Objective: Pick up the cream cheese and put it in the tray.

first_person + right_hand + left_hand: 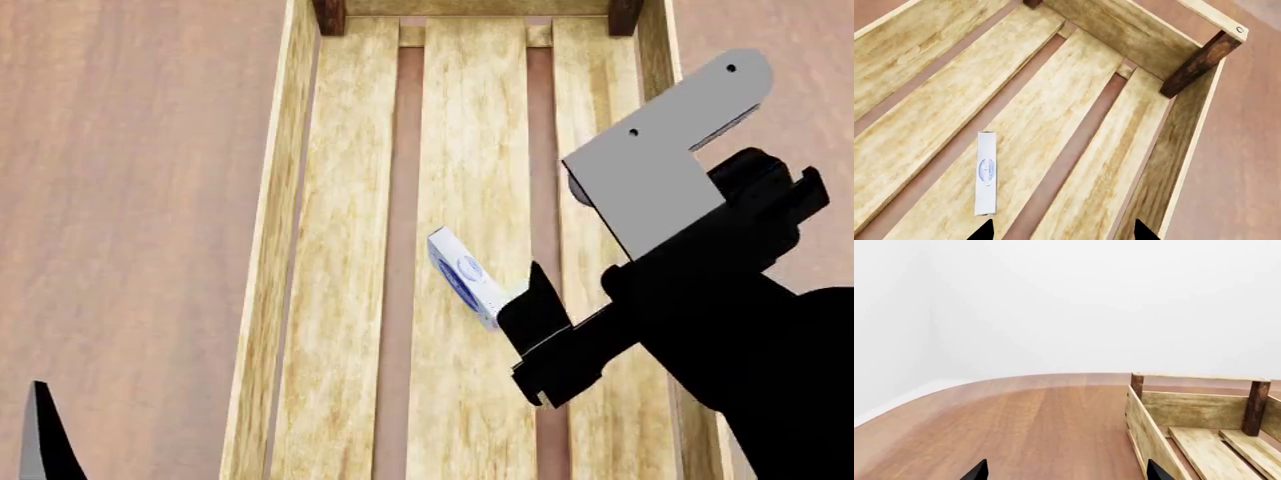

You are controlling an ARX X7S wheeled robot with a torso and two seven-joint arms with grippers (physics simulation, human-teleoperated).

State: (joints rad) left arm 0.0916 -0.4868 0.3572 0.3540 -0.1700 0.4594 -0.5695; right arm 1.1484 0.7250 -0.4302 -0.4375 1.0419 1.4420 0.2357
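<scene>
The cream cheese, a small white box with a blue oval logo, lies inside the tray on its middle slat. In the right wrist view the cream cheese shows as a narrow strip just beyond one fingertip, not between the two. My right gripper hangs over the tray, open and holding nothing; in the head view my right gripper is right beside the box. My left gripper is open over bare table, next to the tray's outer wall.
The tray is a long pale wood crate with dark corner posts, standing on a brown wooden table. The table's curved far edge meets a white wall. A tip of the left gripper shows at the head view's lower left.
</scene>
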